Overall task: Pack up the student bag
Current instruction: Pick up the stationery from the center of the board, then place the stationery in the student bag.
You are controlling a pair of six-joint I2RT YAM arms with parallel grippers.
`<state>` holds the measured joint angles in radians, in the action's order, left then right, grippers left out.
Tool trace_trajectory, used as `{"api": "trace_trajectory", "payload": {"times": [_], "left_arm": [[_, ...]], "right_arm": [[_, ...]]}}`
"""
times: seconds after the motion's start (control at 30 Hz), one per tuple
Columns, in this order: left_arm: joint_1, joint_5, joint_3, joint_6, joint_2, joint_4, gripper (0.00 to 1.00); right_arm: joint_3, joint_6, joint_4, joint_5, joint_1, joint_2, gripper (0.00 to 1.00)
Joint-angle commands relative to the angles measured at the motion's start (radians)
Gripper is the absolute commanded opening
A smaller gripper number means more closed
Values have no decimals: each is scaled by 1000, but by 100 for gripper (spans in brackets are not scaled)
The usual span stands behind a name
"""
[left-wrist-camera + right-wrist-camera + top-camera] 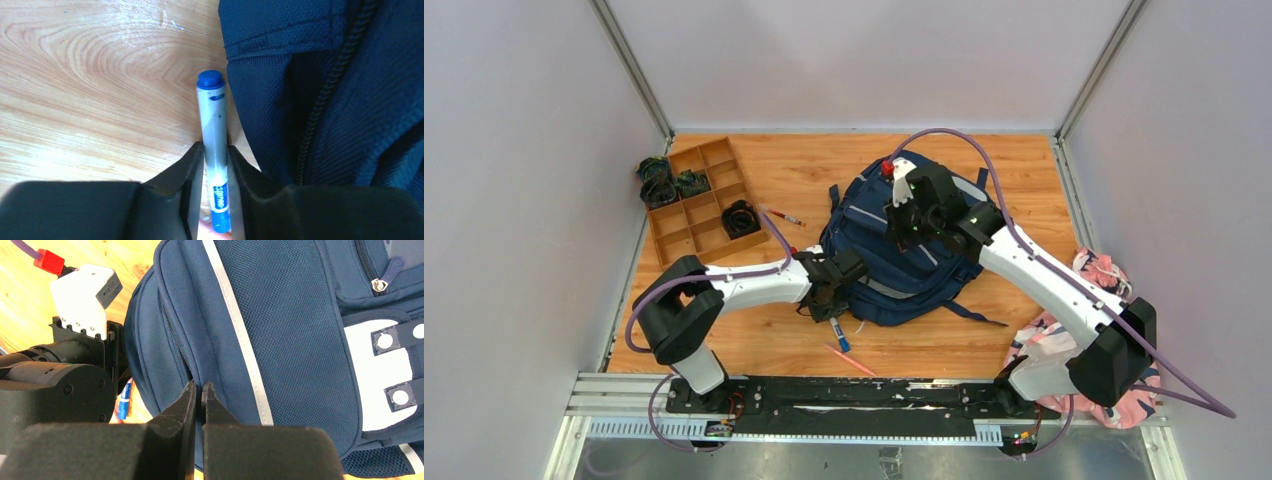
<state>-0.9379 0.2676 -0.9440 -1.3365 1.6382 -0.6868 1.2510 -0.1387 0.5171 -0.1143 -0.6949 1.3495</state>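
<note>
My left hand (215, 149) pinches the blue marker (212, 115) off-centre, hard against the student bag (904, 275) lying mid-way across the desk (824, 160), so it may swivel on lifting, and my shut right hand (197, 390), seemingly nipping bag fabric, could slip.

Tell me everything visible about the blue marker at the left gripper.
The blue marker is a slim pen with a pale grey barrel, a blue cap and a blue printed band near its other end. It looks like plastic. The left gripper pinches its barrel between both fingers, over the wooden table, close beside the student bag.
</note>
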Motion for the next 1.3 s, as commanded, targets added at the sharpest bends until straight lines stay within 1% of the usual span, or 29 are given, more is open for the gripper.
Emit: {"api": "trace_trajectory", "payload": {"times": [0.0, 0.1, 0.13, 0.33, 0.5, 0.63, 0.77, 0.83, 0.9, 0.97, 1.0, 1.13, 1.27], "left_arm": [[-9, 34, 13, -63, 45, 63, 22], [-9, 39, 17, -82, 36, 63, 4], [-9, 43, 23, -89, 27, 62, 0], [-8, 117, 80, -166, -100, 57, 0], [-8, 178, 91, -174, -220, 33, 0], [-9, 226, 91, -113, -329, 25, 0], [-21, 280, 96, -5, -448, 32, 0], [-24, 263, 131, 60, -522, 120, 0], [-24, 199, 209, 105, -613, 286, 0], [-21, 133, 288, 104, -696, 447, 0], [-21, 112, 306, 97, -709, 487, 0], [-8, 66, 258, 88, -668, 485, 0], [17, -23, 244, 58, -596, 618, 0]], "right_arm": [[-3, -17, 6, -43, 3, -47, 0], [0, -13, 14, -38, 3, -48, 0], [1, -11, 16, -37, 1, -48, 0], [3, -14, 17, -47, 2, -45, 0], [1, -16, 18, -53, 1, -44, 0], [1, -16, 18, -52, 1, -45, 0], [1, -20, 18, -45, 2, -45, 0], [2, -22, 17, -38, 1, -48, 0], [6, -23, 16, -39, 1, -51, 0], [8, -28, 15, -46, 1, -53, 0], [8, -30, 13, -51, 1, -54, 0], [10, -35, 9, -67, 0, -59, 0], [1, -44, 7, -85, 0, -66, 0]]}}
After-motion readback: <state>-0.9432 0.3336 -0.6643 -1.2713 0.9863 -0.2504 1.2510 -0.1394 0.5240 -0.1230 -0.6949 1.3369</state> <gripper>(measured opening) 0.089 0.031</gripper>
